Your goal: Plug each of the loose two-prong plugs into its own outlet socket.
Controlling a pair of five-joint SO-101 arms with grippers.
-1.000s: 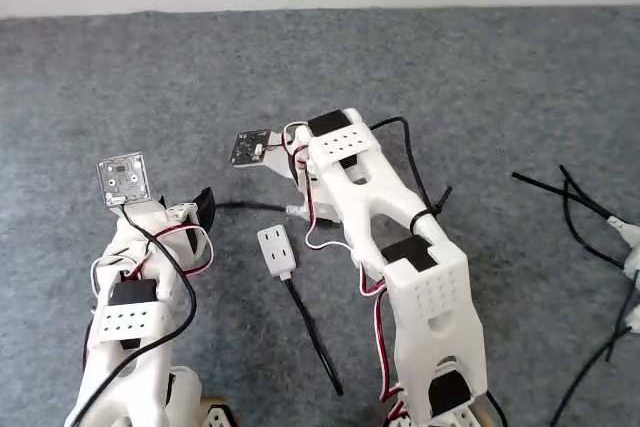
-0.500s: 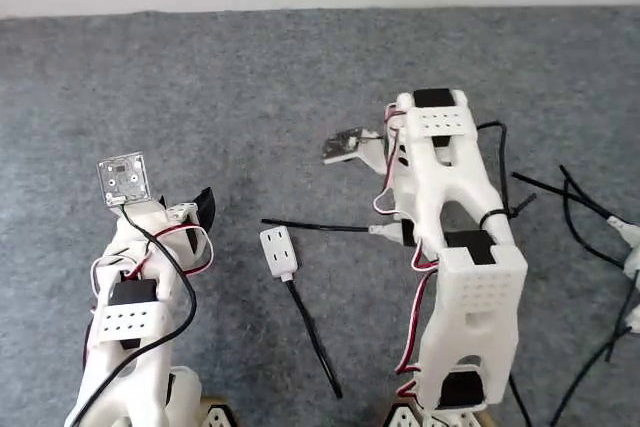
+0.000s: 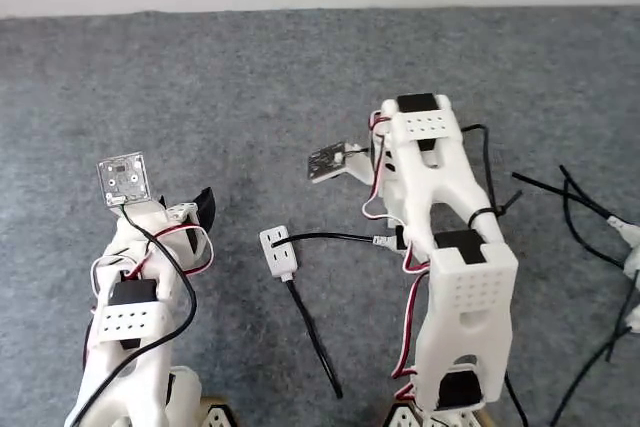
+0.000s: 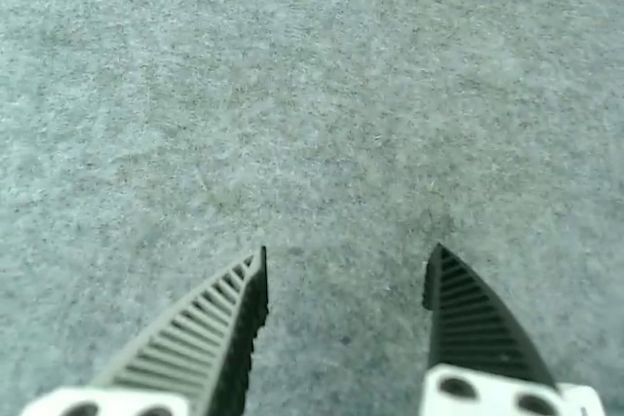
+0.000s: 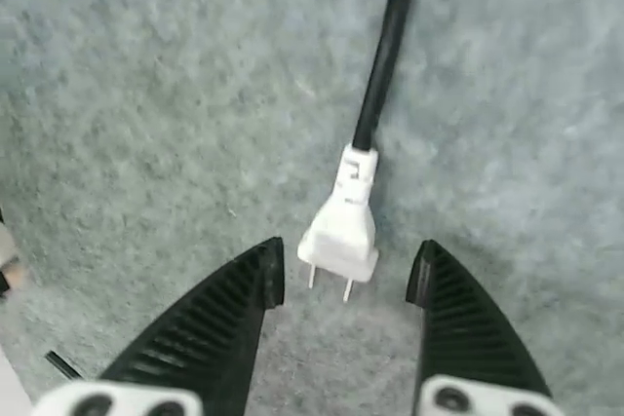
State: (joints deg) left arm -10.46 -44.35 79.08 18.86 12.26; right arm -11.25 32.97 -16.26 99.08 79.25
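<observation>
While the left gripper (image 4: pixel 349 252) hangs spread open over bare carpet (image 4: pixel 292 94) at 9 o'clock of the outlet strip (image 3: pixel 277 251), the right arm (image 3: pixel 440 197) has swung out toward 3 o'clock and part-way back, dragging the black cord (image 3: pixel 325 236) along. The two-prong plug (image 5: pixel 343 221) now lies on the carpet at 3 o'clock of the strip, between the parted jaws of the right gripper (image 5: pixel 349 245), unclamped.

Judgement: plug repositioned, not inserted; it needs a regrasp.

Unclear: whether either finger touches the plug. The strip's slots are small but visible. The spare cords (image 3: pixel 585 209) at the 3 o'clock edge are cut off.
</observation>
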